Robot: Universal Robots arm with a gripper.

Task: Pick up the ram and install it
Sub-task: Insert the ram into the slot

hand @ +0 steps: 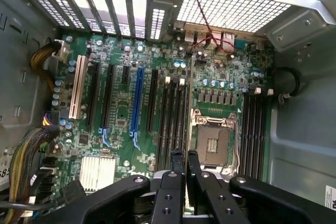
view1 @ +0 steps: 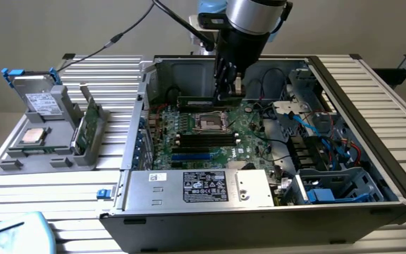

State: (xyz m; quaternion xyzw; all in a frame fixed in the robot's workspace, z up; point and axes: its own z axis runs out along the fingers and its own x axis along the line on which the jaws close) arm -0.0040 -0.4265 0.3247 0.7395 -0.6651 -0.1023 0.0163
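Gripper (hand: 185,163) fingers are pinched nearly together on the ram's edge, over the black slots (hand: 170,124) beside the CPU socket (hand: 212,142). Exterior view: ram (view1: 196,100) is clamped level above the motherboard (view1: 210,129). Judgement: square the stick to the slot, keep it level, notch matched.

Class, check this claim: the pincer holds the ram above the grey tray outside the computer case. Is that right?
Not quite. The exterior view shows the pincer holding the ram above the motherboard inside the case, not above the grey tray outside it.
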